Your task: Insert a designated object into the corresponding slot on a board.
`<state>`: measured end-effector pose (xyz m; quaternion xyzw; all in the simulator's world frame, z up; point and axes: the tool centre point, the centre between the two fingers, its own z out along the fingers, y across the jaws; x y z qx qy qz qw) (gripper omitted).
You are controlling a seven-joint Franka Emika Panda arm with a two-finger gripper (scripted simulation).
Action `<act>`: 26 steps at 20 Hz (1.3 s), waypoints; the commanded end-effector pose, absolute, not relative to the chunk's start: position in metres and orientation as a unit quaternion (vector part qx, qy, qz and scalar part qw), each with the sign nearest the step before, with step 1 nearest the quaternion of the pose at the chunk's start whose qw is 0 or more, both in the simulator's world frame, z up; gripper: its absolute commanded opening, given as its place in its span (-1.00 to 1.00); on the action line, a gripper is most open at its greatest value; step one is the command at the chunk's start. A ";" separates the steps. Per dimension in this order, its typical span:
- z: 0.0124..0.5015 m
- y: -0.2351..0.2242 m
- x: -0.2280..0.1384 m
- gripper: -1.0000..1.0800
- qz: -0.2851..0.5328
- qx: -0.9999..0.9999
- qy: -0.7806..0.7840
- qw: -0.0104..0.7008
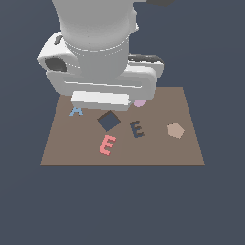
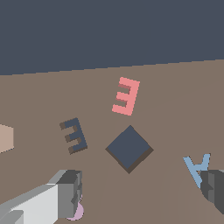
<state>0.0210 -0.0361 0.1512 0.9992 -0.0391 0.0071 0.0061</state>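
Observation:
The salmon-red letter E (image 1: 107, 144) lies flat on the brown board (image 1: 186, 148), near its front edge; it also shows in the wrist view (image 2: 126, 96). The dark navy E-shaped slot (image 1: 137, 128) is a short way off toward the exterior view's right, empty, and shows in the wrist view (image 2: 74, 135) too. My gripper (image 2: 142, 192) is open and empty, held above the back part of the board, apart from the red E. One finger (image 2: 70, 192) and the other finger (image 2: 214, 186) show in the wrist view. In the exterior view the arm's body hides the fingers.
A dark diamond-shaped square recess (image 1: 109, 120) lies between the gripper and the red E. A light blue letter A (image 1: 76, 111) sits at the back on the exterior view's left. A tan pentagon piece (image 1: 175, 130) lies on the exterior view's right. A pink piece (image 1: 139, 103) is partly hidden under the arm.

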 end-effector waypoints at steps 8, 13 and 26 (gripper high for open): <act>0.098 -0.038 0.058 0.92 0.003 0.995 -0.103 0.003; 0.073 -0.041 0.076 0.92 0.002 0.991 -0.133 0.002; 0.049 -0.045 0.094 0.92 0.000 0.987 -0.164 0.000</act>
